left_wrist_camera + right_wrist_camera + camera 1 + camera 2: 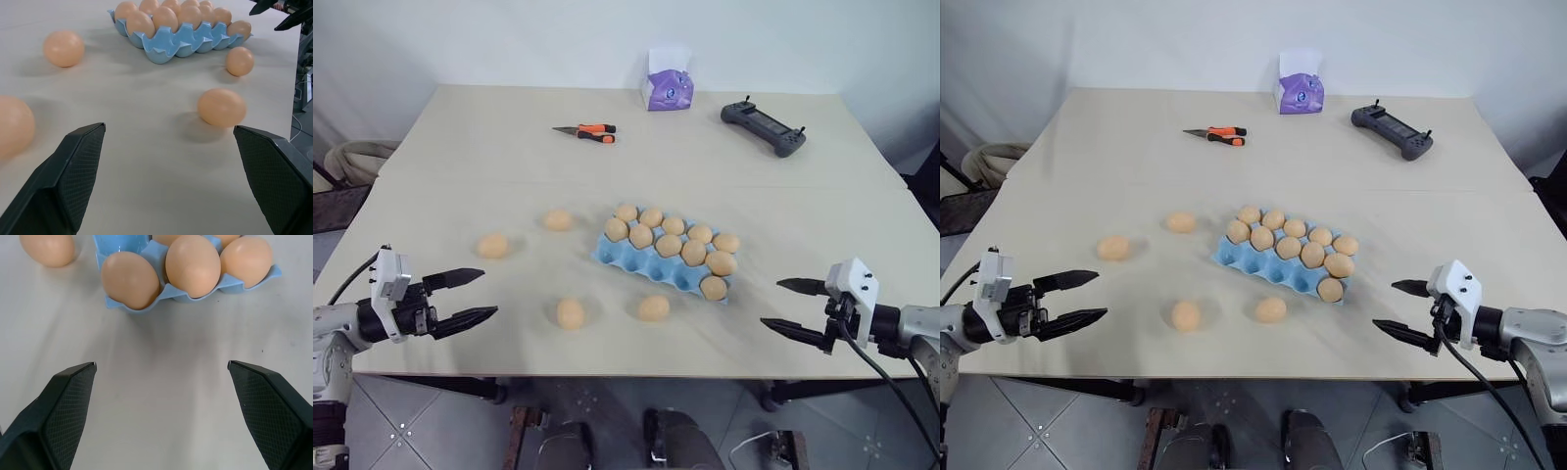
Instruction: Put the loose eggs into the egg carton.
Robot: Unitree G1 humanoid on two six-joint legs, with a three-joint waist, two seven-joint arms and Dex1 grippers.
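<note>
Hovering over the worktop's near edge, the left gripper (480, 296) and right gripper (781, 305) stand with fingers spread wide, holding and touching nothing. Four loose eggs (571, 313) lie on the worktop: two nearest the front edge, two further back toward the left side. The egg carton (646, 262) sits mid-worktop, right of centre, holding eleven eggs; its near row of cups is mostly empty. Beyond lie one pair of pliers (587, 132), one handheld controller (764, 127) and one tissue box (668, 83) at the far edge.
</note>
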